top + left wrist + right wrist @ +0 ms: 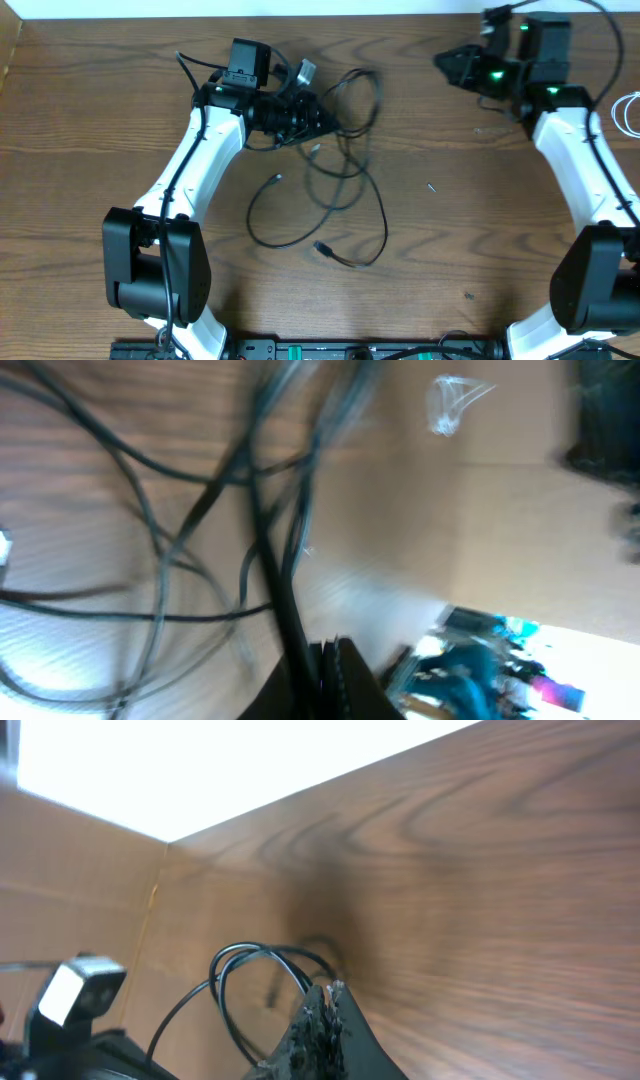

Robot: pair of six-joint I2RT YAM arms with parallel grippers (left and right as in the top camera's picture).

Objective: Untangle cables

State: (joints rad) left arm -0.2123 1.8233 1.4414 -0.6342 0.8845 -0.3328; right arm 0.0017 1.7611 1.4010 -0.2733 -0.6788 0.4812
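Tangle of black cables (340,165) lies across the upper middle of the wooden table (480,230) in the overhead view, its loose loops trailing down toward the centre, where one strand ends in a small dark plug (324,248). A silver piece (306,70) sticks up by the top of the heap, part of the left arm's wrist. The left gripper (318,118) sits at the left edge of the tangle, right among the strands. In the left wrist view its fingers (335,670) are pressed together at the bottom of the frame, with one black strand running up out from between them, so it is pinching a strand of the tangle; the other strands cross blurred over the wood behind. The right gripper (445,62) is in the upper right of the overhead frame, well apart from the tangle and pointing left. In the right wrist view its fingers (322,1010) are closed against each other with nothing between them, above bare wood. A white cable (628,112) lies coiled at the far right edge of the overhead frame, beside the right arm and apart from the black ones.
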